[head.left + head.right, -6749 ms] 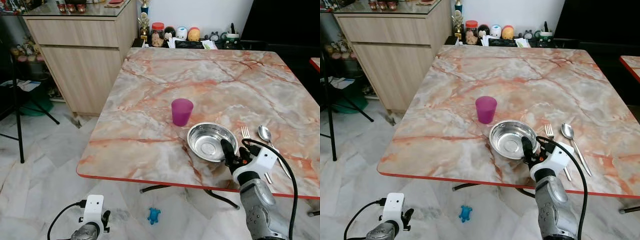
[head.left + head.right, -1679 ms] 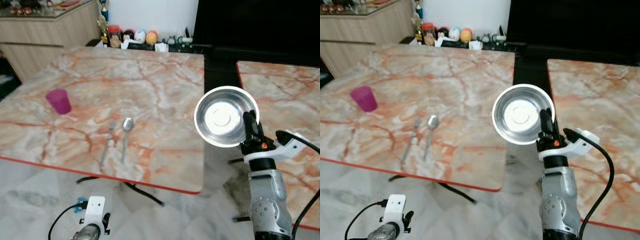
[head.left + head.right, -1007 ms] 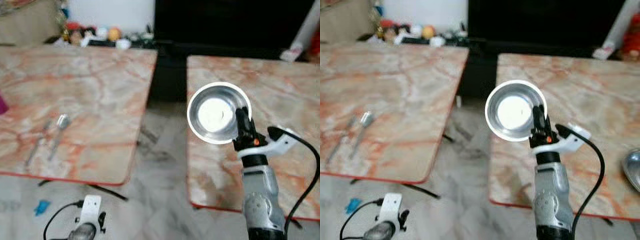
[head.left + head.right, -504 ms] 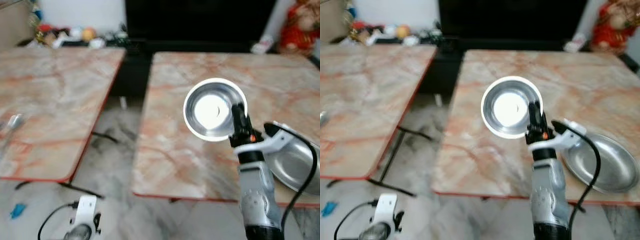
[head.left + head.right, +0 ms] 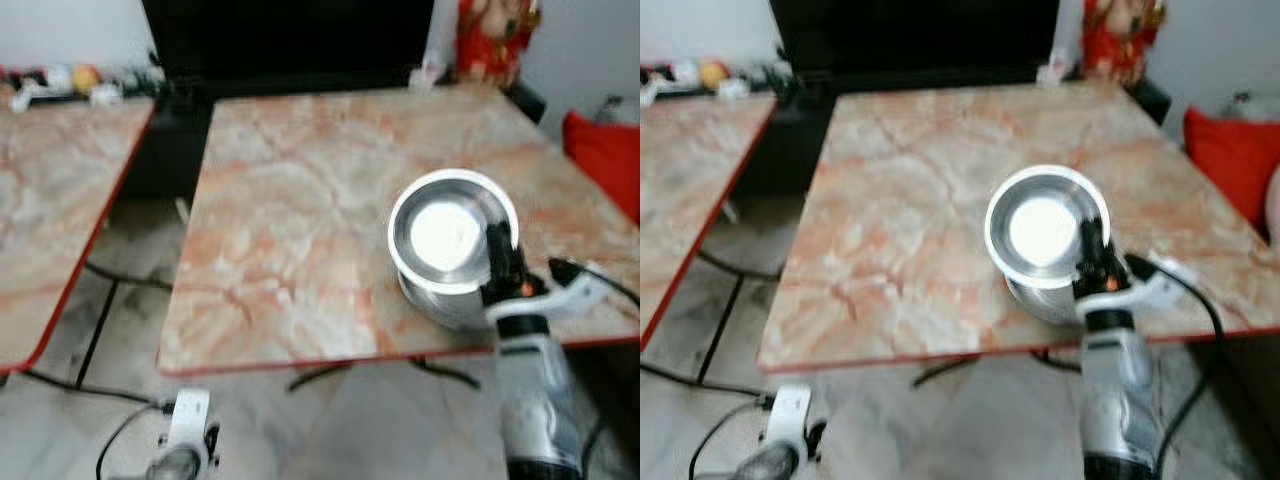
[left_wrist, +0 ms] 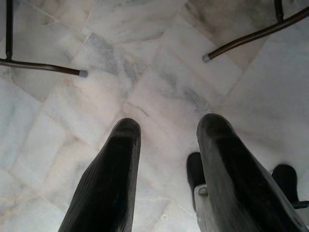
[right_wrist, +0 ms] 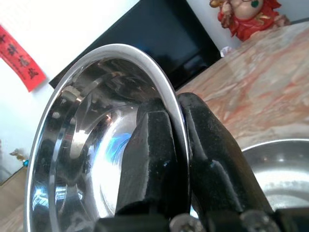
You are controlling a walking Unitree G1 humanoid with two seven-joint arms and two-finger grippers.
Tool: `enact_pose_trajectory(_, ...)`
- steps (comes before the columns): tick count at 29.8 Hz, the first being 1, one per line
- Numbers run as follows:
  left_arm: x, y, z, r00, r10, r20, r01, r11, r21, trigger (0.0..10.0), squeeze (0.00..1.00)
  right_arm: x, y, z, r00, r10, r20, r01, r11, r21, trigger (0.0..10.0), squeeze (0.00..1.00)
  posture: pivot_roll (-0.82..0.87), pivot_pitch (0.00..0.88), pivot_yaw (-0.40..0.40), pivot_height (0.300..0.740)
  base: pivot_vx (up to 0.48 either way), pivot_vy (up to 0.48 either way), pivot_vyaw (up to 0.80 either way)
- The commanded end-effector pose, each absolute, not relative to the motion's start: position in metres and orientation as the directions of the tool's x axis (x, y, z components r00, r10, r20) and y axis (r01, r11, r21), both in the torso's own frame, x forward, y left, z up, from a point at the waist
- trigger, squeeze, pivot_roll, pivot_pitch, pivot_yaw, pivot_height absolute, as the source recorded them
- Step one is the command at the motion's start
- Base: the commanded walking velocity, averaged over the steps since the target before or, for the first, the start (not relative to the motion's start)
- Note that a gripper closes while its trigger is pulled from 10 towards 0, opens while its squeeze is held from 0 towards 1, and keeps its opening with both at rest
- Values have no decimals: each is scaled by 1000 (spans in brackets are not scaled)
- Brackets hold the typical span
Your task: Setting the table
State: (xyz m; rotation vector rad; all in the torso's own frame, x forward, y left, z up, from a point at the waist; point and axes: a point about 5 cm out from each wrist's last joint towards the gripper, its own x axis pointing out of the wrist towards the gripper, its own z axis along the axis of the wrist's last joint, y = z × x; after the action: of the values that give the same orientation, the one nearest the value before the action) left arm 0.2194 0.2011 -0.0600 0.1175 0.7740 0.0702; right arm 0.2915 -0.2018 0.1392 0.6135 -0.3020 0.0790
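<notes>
1. The right gripper (image 7: 174, 145) is up in front of the robot, its two black fingers (image 7: 149, 159) clamped on the rim of a steel bowl (image 5: 452, 232): one finger inside the bowl, the other outside, the rim pinched between them.
2. The bowl is held off the bench (image 5: 300, 210), tilted so its shiny inside faces the head camera, and it sits just above and ahead of the fingertips.
3. Right behind the fingers and under the held bowl there's a second steel dish (image 7: 275, 164) resting on the bench near its front edge; the wrist view shows its rim and pale inside just past the outer finger.
4. The bench is marbled pink and cream with a red edge, and the bowl hangs over its right front part.
5. Beyond the fingers, at the far end of the bench, a red figurine (image 7: 244, 14) stands against the wall beside a big black screen (image 5: 290, 40).
6. Off to the left of the fingers, across a gap of floor, a second marbled bench (image 5: 50, 200) comes into view.
7. The left gripper (image 6: 166, 140) hangs low, fingers apart and holding nothing, pointing at the marble floor (image 6: 159, 63), with thin dark metal legs (image 6: 43, 66) lying beyond the fingertips.
8. The head views are a little blurred.
</notes>
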Motion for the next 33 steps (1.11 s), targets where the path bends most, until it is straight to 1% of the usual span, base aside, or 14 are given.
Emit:
enact_pose_trajectory(1,218,206,-60,708,119,-696,-29,990,140,10000,0,294,-196,147,944,-3,330,-189,816,547,10000,0,-23,38,7,740,0,0,0)
enact_pose_trajectory(6,218,207,-60,707,122,-696,-26,989,146,10000,0,294,-196,148,943,3,332,-186,833,522,10000,0,-20,39,7,740,0,0,0)
enact_pose_trajectory(8,218,208,-60,707,124,-696,-28,989,148,10000,0,294,-196,148,943,1,333,-185,833,521,10000,0,-20,38,7,740,0,0,0)
enact_pose_trajectory(11,218,208,-60,707,124,-697,-26,988,149,10000,0,294,-196,148,943,-1,332,-183,834,521,10000,0,-21,38,7,740,0,0,465)
enact_pose_trajectory(15,218,207,-60,706,124,-697,-26,988,149,10000,0,295,-197,147,945,-6,326,-178,829,530,10000,0,-21,38,6,740,0,0,0)
enact_pose_trajectory(29,218,207,-60,707,126,-696,-22,988,156,10000,0,297,-196,147,948,0,318,-179,826,535,10000,0,-19,38,4,740,269,0,0)
enact_pose_trajectory(33,218,207,-60,708,127,-695,-23,987,157,10000,0,297,-195,147,948,2,318,-181,826,534,10000,0,-19,38,4,740,247,-240,0)
